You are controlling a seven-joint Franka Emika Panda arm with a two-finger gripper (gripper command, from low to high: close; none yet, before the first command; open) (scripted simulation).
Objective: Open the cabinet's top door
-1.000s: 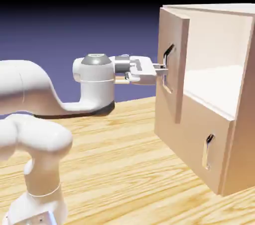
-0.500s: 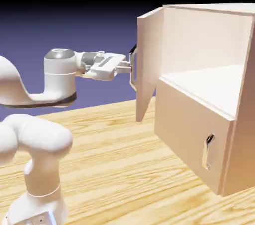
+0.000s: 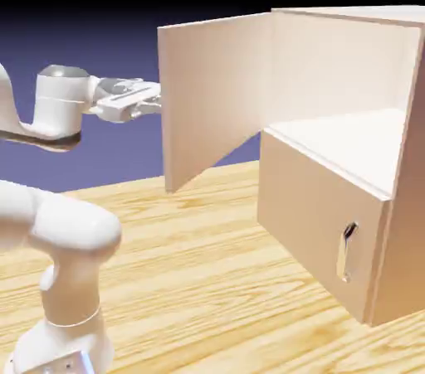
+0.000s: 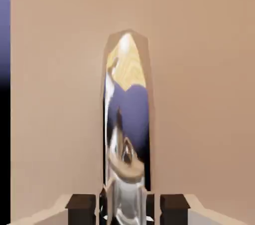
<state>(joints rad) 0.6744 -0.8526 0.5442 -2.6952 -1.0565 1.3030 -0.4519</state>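
A large, boxy, light-tan wooden cabinet [image 3: 349, 157] stands on a pale, wood-grained desk [image 3: 199, 281] at the exterior view's right, against a blue-violet backdrop. Its top door [image 3: 212, 94], the taller flat tan panel, is swung wide open, hinged on the cabinet's front corner and reaching toward the exterior view's left, so its inner face shows to the camera. Behind it the pale upper compartment lies open and looks empty. Below, the shorter door [image 3: 319, 227] with a small vertical silver handle [image 3: 347, 252] is shut.

The white robot arm [image 3: 58, 231] rises from the lower left. Its hand [image 3: 153, 101] meets the free edge of the open door from the far side, so the contact is hidden in the exterior view. The hand view fills that in: the door's flat tan face fills the picture, and the long, curved, mirror-bright silver handle [image 4: 127, 119] runs straight up the middle, its lower end sitting between the two dark fingertips [image 4: 82, 206]. The hand is clamped closed on that handle.

The door appears a rigid board that swings freely on its hinge rather than bending, likely light to move. The polished handle looks slick, so a firm pinch across the bar is the sensible hold, with the pull following the door's arc. The task looks essentially done.
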